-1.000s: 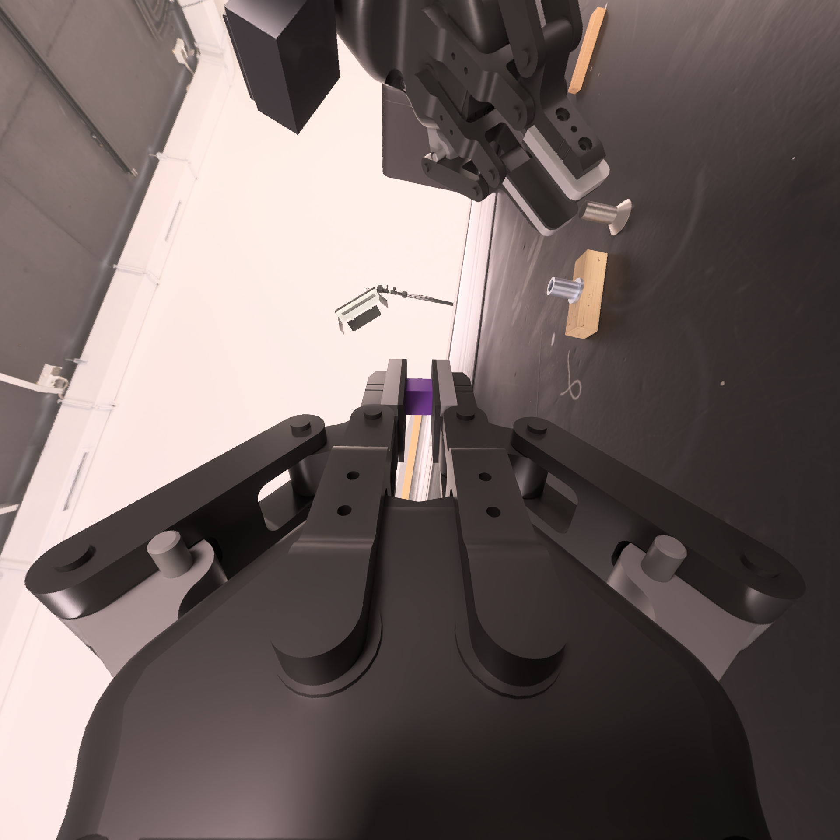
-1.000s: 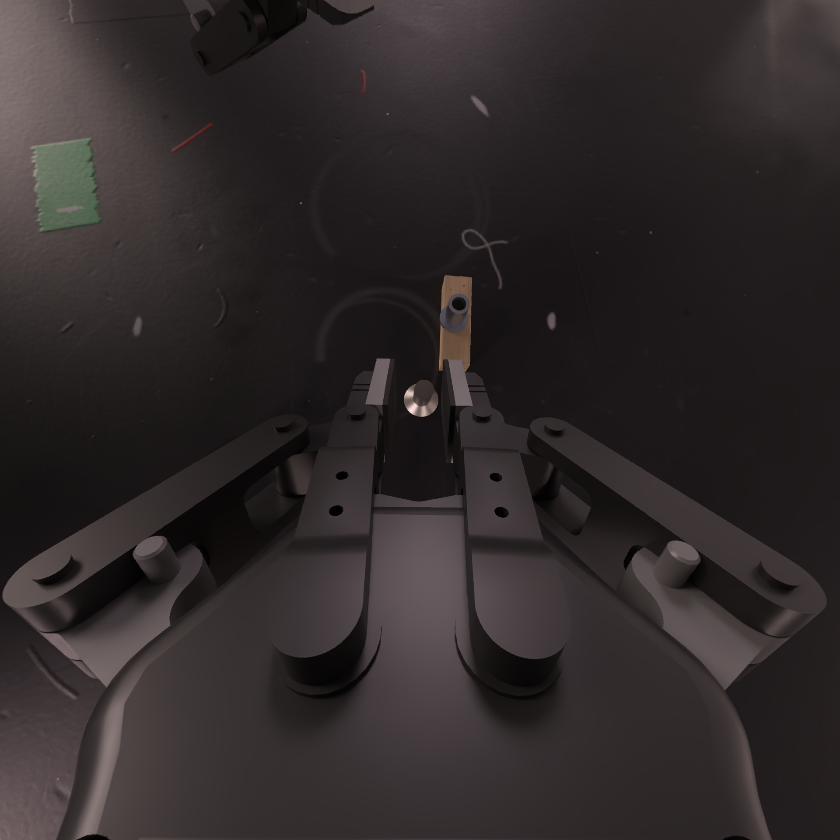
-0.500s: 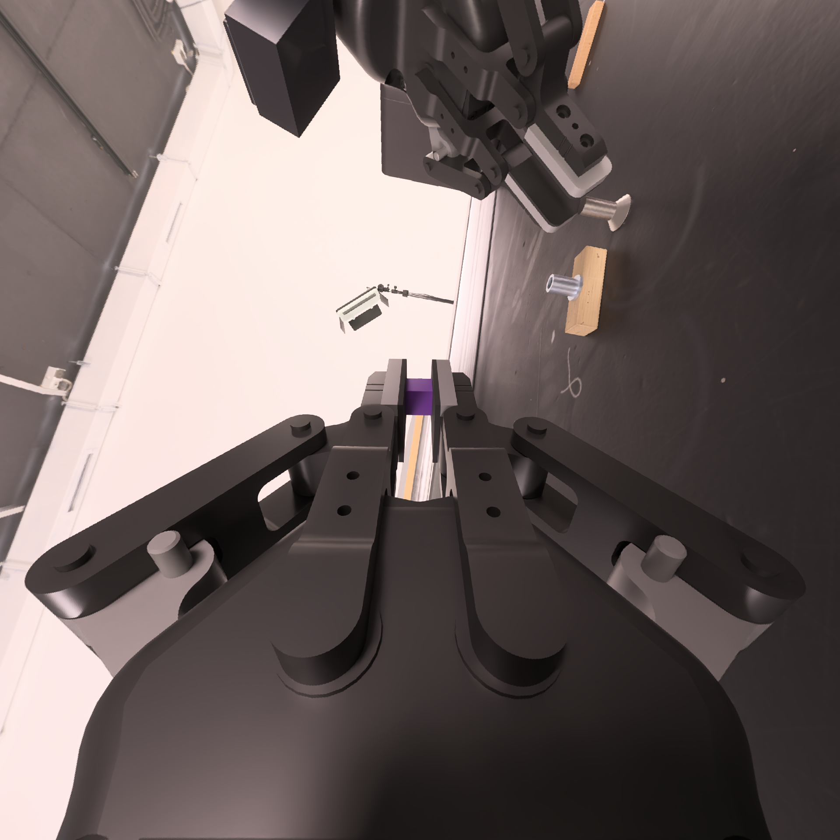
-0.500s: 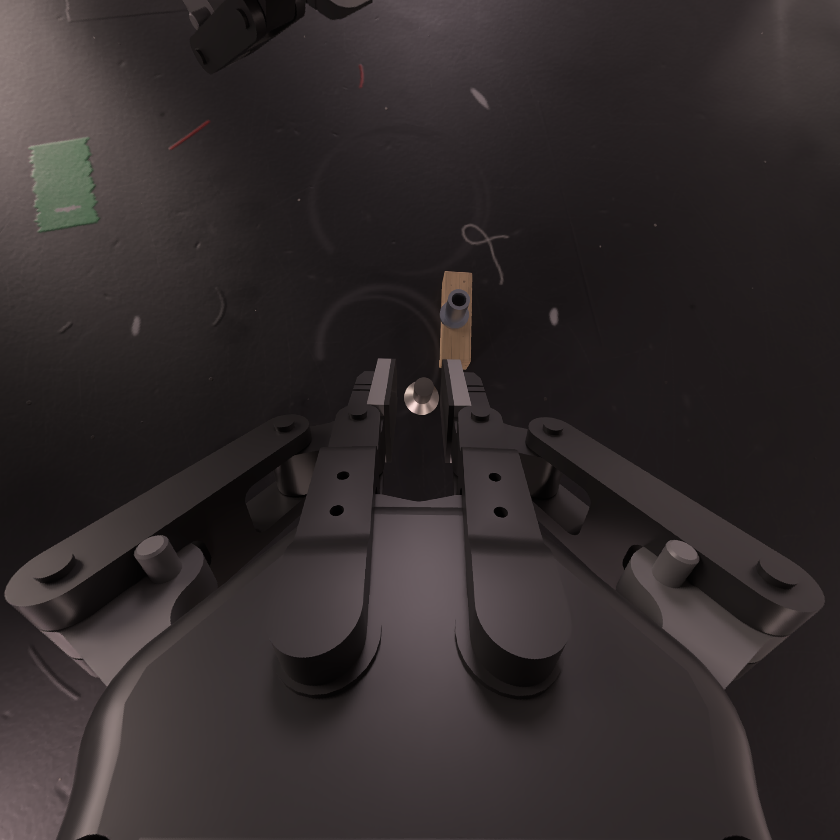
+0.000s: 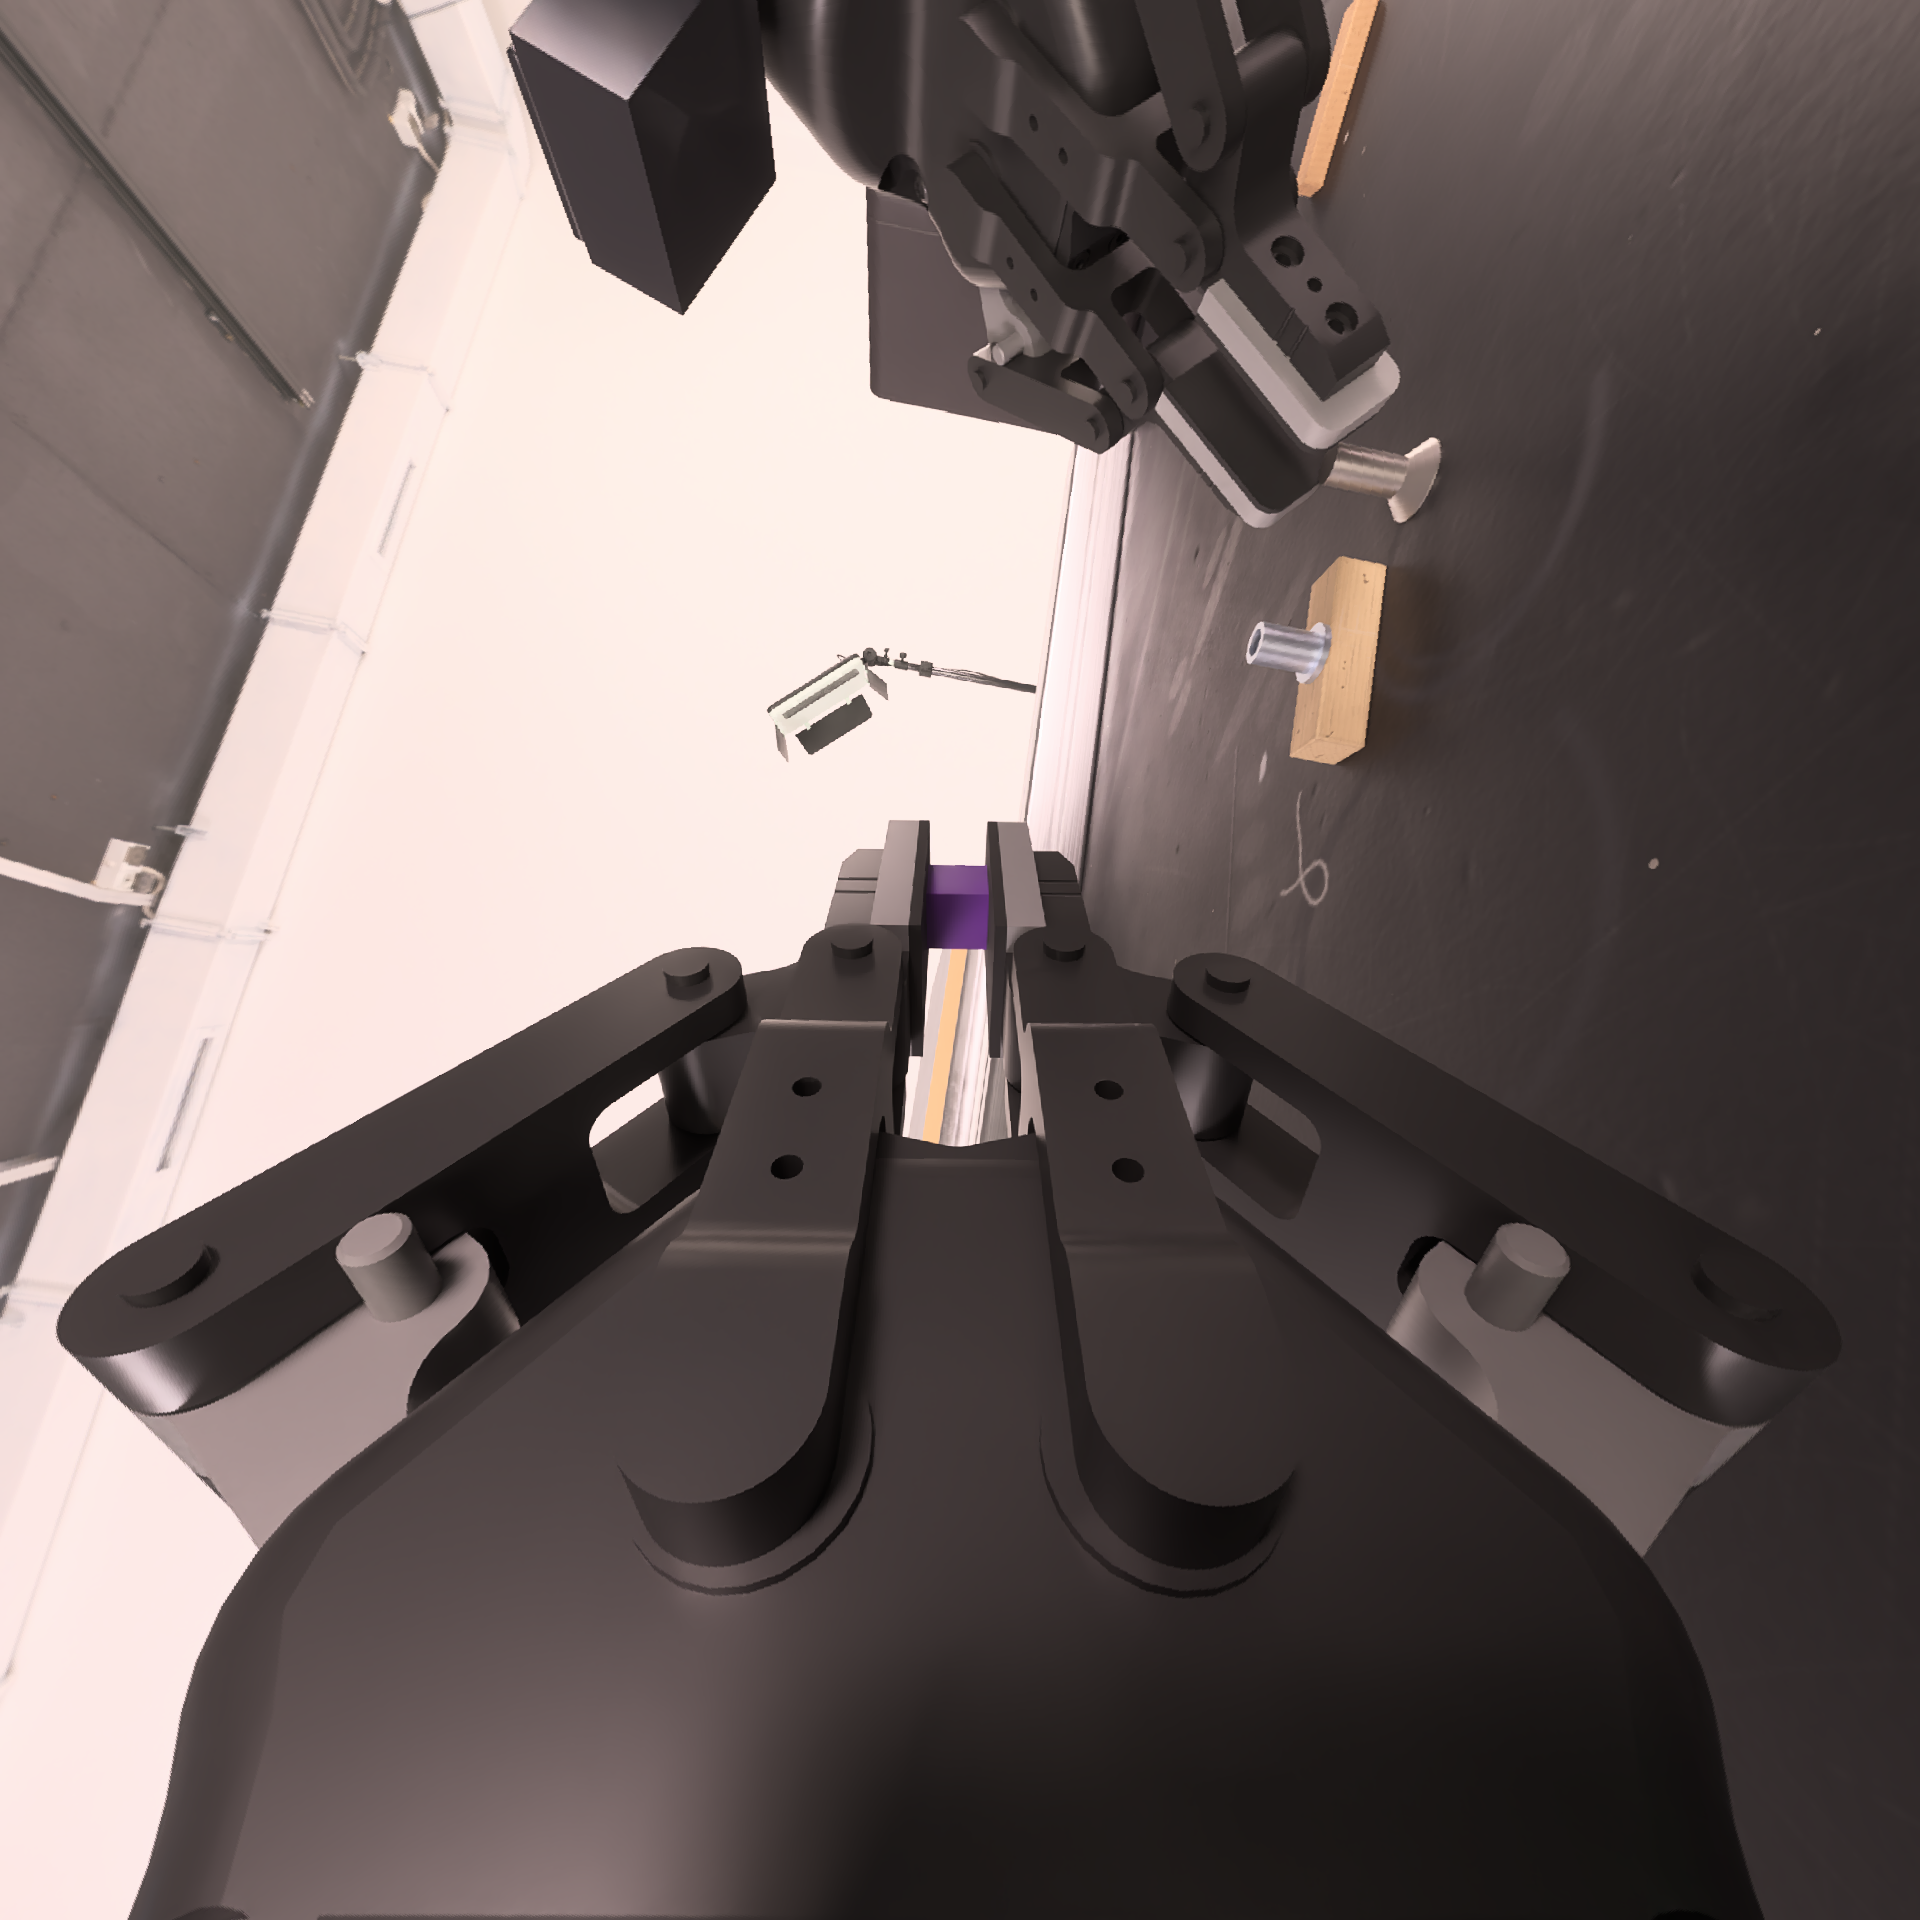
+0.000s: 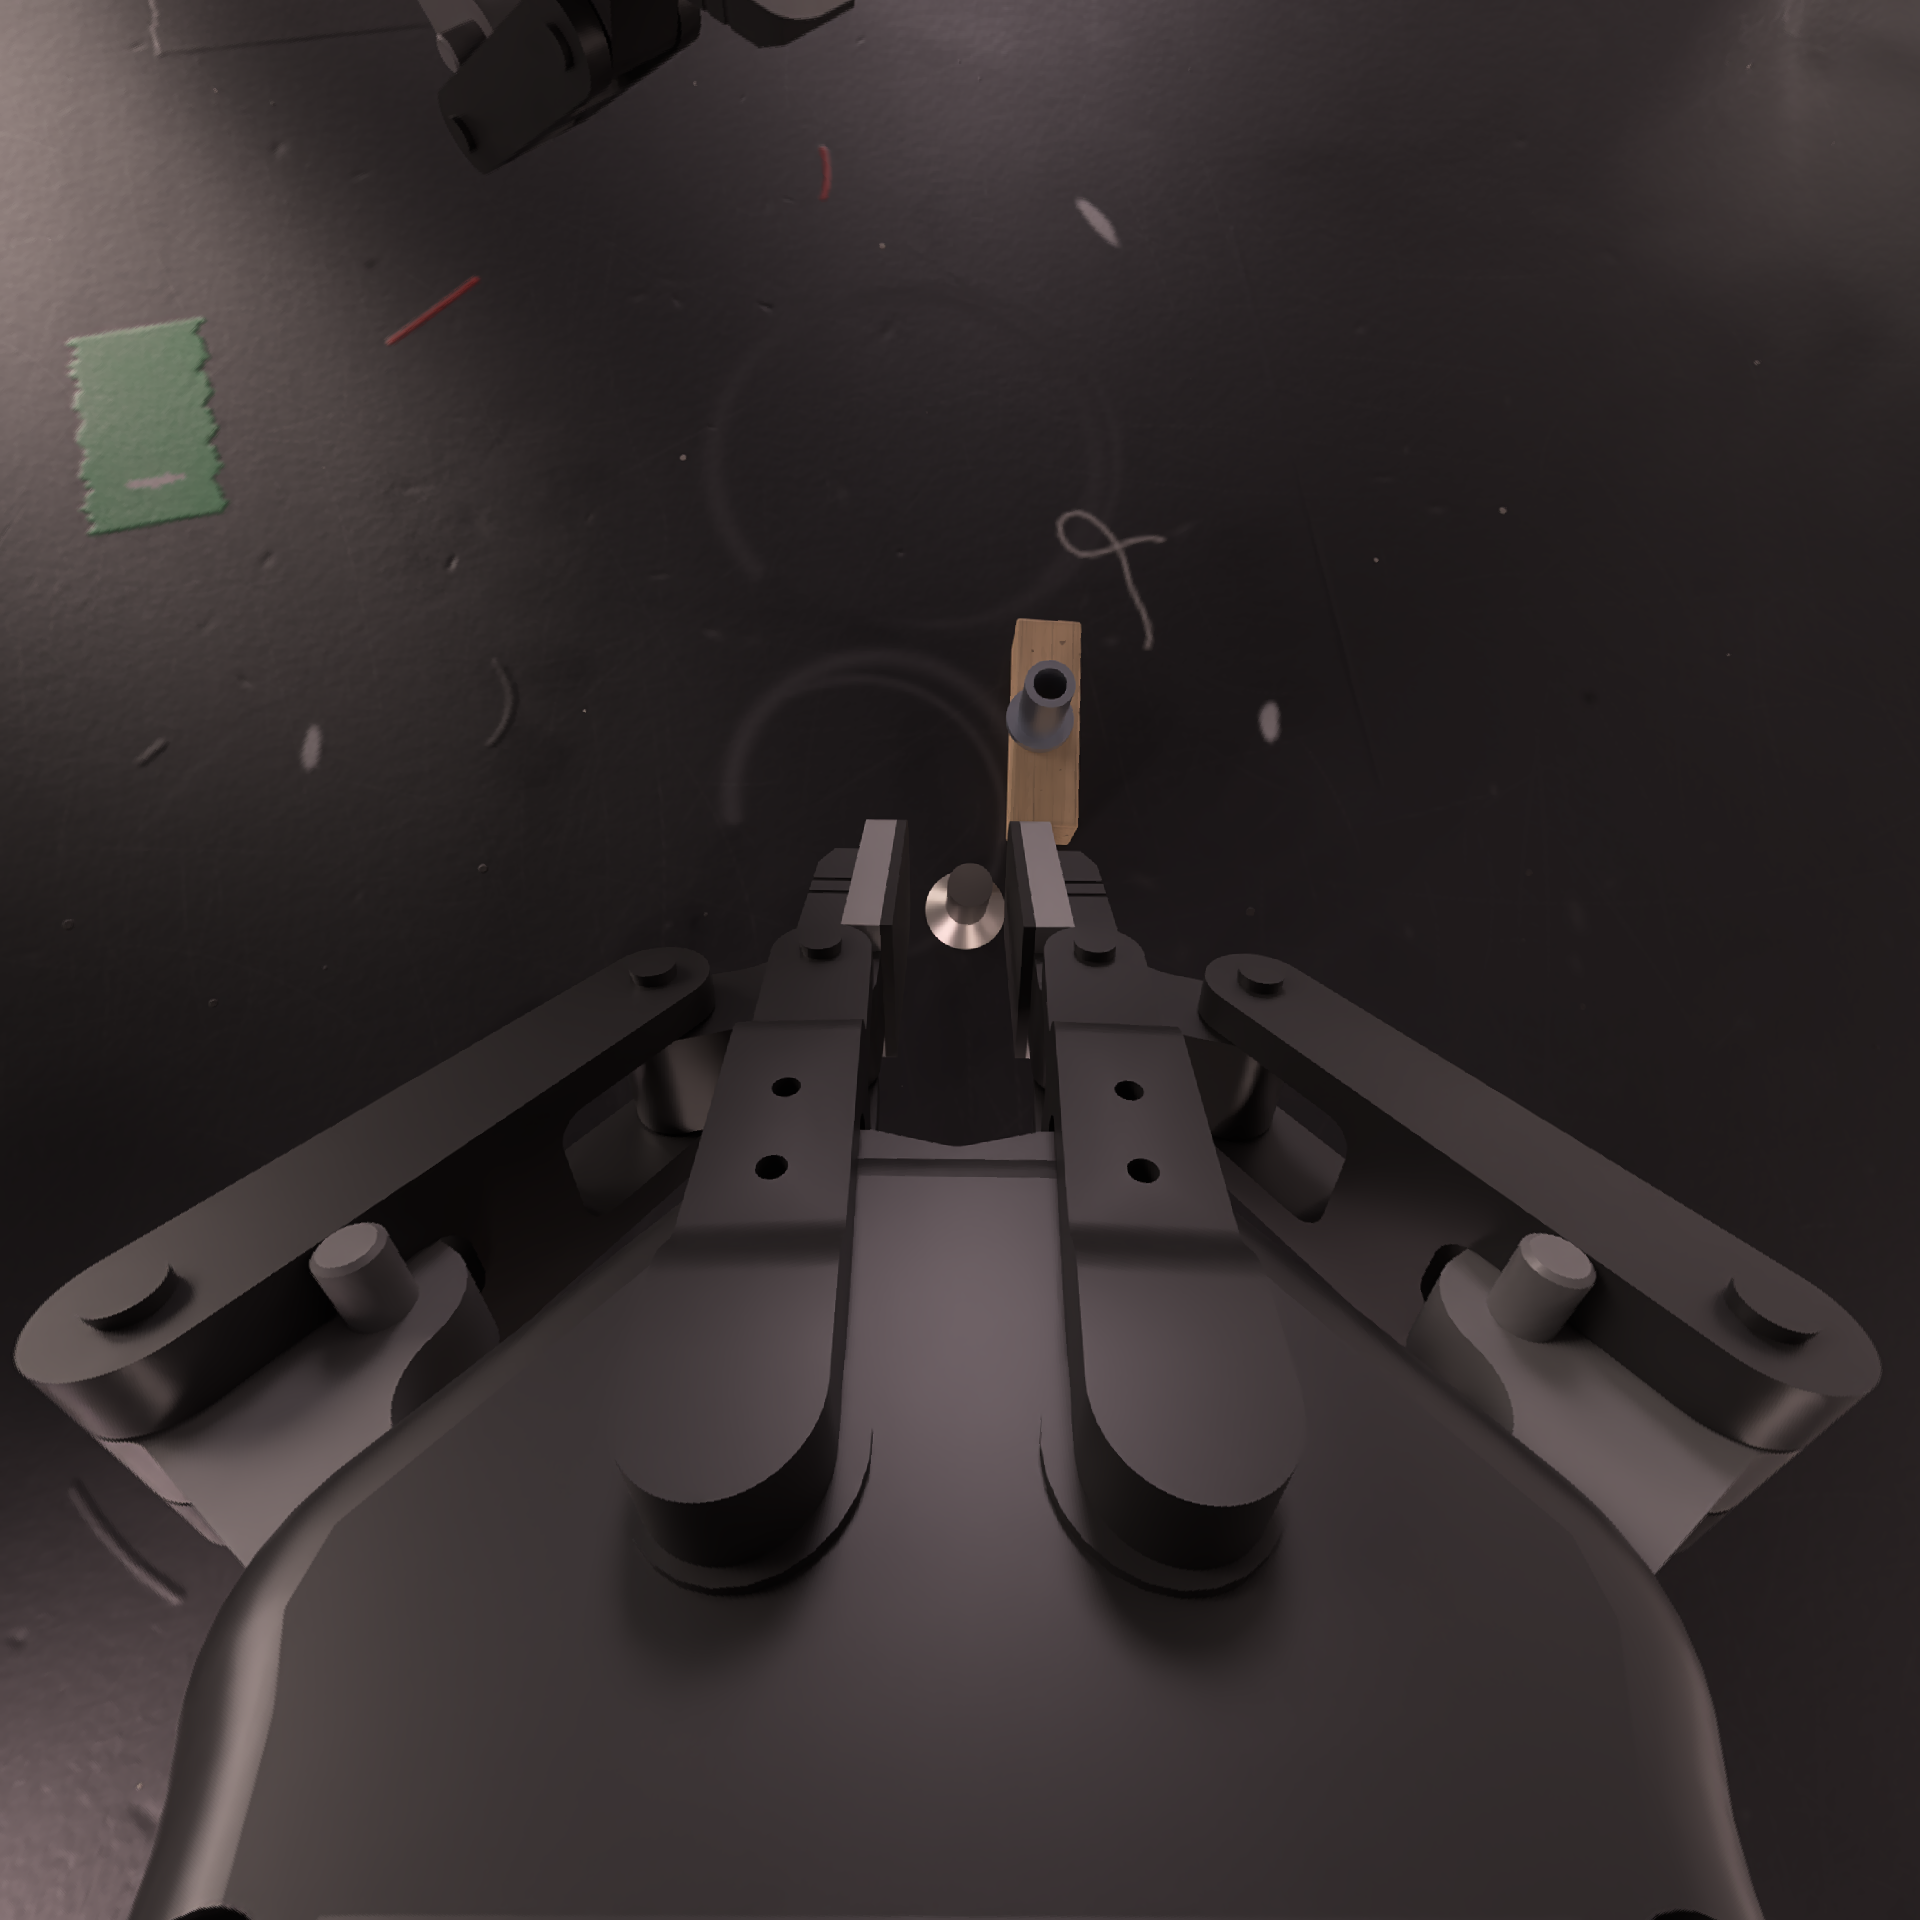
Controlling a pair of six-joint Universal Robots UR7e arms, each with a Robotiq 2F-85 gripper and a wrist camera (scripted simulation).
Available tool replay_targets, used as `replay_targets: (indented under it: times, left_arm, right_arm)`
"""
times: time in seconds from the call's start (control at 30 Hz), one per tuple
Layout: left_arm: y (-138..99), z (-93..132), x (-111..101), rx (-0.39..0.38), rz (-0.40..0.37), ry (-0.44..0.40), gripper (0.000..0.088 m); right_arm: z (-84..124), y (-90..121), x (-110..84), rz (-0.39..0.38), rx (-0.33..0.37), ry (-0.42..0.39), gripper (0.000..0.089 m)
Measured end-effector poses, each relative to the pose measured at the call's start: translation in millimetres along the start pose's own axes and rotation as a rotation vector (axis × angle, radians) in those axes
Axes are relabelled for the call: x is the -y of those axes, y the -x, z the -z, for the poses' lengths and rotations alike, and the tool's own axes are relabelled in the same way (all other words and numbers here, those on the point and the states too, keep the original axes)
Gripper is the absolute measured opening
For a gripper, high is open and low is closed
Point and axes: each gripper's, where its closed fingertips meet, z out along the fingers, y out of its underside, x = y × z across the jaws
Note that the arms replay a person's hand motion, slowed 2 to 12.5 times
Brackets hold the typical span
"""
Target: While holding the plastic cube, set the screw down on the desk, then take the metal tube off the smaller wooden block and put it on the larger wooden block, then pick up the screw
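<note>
My left gripper (image 5: 954, 883) is shut on the purple plastic cube (image 5: 956, 920) and holds it above the desk. My right gripper (image 6: 956, 883) is open a little, its jaws on either side of the metal screw (image 6: 962, 906) with a small gap on each side. The screw stands head down on the black desk; it also shows in the left wrist view (image 5: 1387, 483) at the right gripper's fingertips (image 5: 1273, 488). Just beyond it the metal tube (image 6: 1044, 707) stands upright on the smaller wooden block (image 6: 1044, 779). The larger wooden block (image 5: 1340, 94) shows edge-on, partly hidden behind the right gripper.
The black desk (image 6: 1455, 520) carries a green patch (image 6: 145, 426) at far left, red and white marks and a white squiggle (image 6: 1117, 561). The left arm (image 6: 582, 83) shows at the top. The desk's edge (image 5: 1081, 644) runs past my left gripper.
Almost nothing. The right wrist view has drifted very slightly, with the smaller block a touch higher in it. The screw and the left gripper with the cube stay put.
</note>
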Motion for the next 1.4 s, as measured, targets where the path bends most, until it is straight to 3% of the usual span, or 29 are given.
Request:
replay_targets:
  times: [1.4]
  left_arm:
    - [-12.1, -2.7, -1.6, -0.065, -0.051, 0.006, 0.0095]
  right_arm:
    - [7.7, -6.5, -1.2, 0.014, -0.056, -0.016, 0.0159]
